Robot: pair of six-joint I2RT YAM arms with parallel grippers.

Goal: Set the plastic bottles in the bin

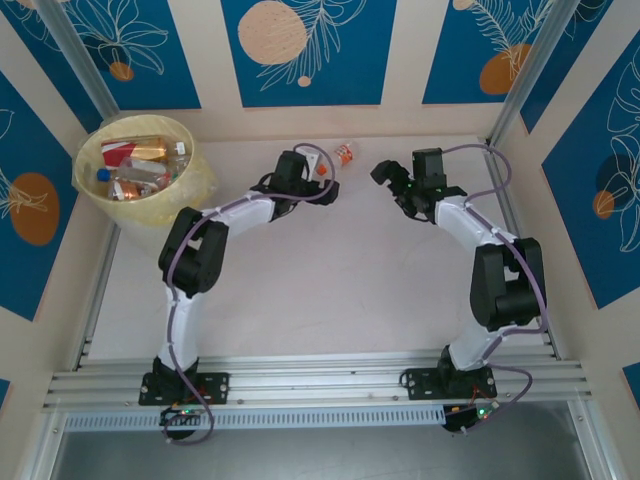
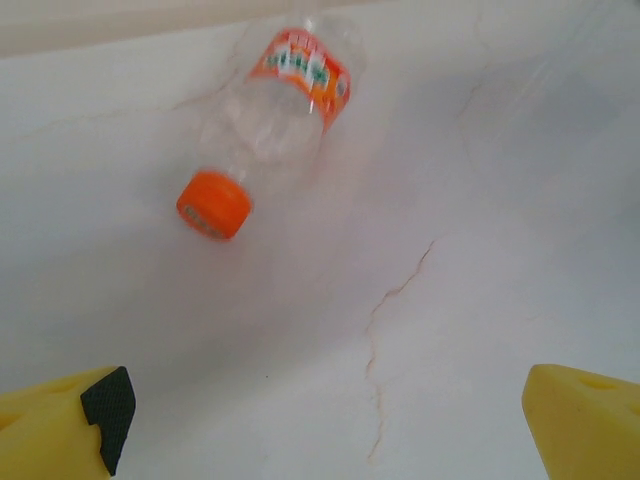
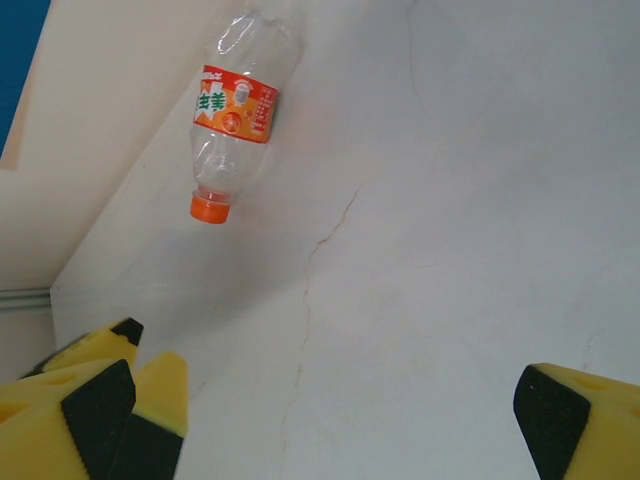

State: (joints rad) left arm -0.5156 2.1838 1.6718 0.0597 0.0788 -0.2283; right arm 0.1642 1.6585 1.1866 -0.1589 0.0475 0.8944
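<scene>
A clear bottle [image 2: 275,120] with an orange cap and label lay on the pale table [image 2: 480,250]. The left claw [image 2: 325,420] and right claw [image 3: 340,410] gaped wide, empty.

One bin [image 1: 198,186]. Inside the bin lie perhaps five plastic bottles [image 1: 140,166], heaped too tightly for a sure count. One orange-capped bottle [image 1: 344,153] lies on the table [image 1: 330,290], well right of the bin. Two arms [image 1: 190,262].
</scene>
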